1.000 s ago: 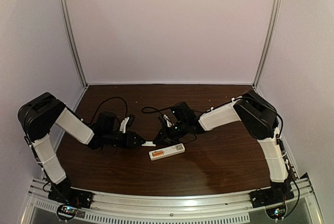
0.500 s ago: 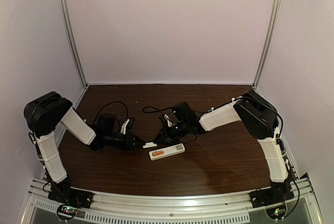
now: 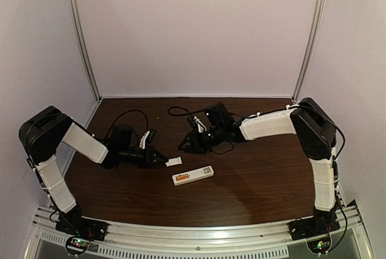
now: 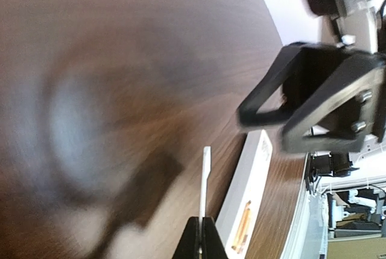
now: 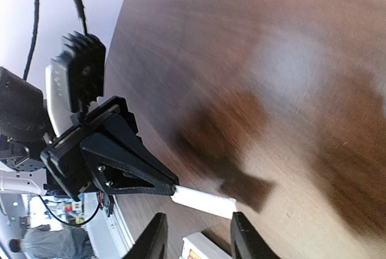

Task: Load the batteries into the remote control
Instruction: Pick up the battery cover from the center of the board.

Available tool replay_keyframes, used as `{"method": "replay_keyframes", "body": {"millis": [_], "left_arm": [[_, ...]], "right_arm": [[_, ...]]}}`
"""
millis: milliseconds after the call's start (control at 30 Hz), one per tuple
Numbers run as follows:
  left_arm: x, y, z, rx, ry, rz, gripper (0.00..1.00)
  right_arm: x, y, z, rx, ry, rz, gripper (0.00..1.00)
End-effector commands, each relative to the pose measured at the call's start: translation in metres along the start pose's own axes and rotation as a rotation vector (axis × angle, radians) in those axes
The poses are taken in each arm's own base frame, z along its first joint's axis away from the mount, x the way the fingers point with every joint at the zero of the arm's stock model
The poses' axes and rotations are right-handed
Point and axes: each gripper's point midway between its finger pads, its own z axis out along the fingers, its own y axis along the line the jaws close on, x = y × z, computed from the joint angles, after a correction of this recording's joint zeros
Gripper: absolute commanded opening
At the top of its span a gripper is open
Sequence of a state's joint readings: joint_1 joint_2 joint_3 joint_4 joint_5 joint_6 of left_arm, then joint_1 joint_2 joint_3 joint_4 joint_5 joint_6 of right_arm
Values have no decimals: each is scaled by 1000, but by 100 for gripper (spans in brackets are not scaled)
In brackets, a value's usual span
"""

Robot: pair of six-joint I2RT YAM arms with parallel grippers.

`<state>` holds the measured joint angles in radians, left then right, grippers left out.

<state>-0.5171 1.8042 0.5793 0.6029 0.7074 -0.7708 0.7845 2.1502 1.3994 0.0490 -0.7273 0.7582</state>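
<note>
My left pincer (image 3: 165, 160) clamps the cover plate (image 3: 174, 162) near the remote control (image 3: 193, 175), batteries (image 3: 181, 177) in its bay, on the surface (image 3: 253, 186) (right pincer (image 3: 183, 147) apart, empty), so next I must line the plate over that bay.

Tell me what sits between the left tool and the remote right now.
The small white cover plate, pinched in the left tool, sticks out toward the remote. Past it is only a strip of bare table. The top view shows this.

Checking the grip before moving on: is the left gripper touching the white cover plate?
Touching. Left wrist view shows the left gripper with closed jaws pinching the cover plate by its near edge.
</note>
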Motion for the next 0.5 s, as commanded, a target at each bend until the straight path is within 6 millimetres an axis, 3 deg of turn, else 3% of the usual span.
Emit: {"method": "replay_keyframes", "body": {"millis": [0, 200, 333, 467], "left_arm": [[-39, -29, -14, -26, -72, 140, 0], [-74, -67, -37, -35, -117, 236, 0], [-81, -94, -48, 7, -99, 222, 0], [-84, -120, -61, 63, -95, 200, 0]], "right_arm": [[-63, 55, -74, 66, -206, -219, 42], [-74, 74, -133, 168, -290, -417, 61], [-61, 92, -174, 291, -367, -648, 64], [-44, 103, -192, 474, -387, -880, 64]]}}
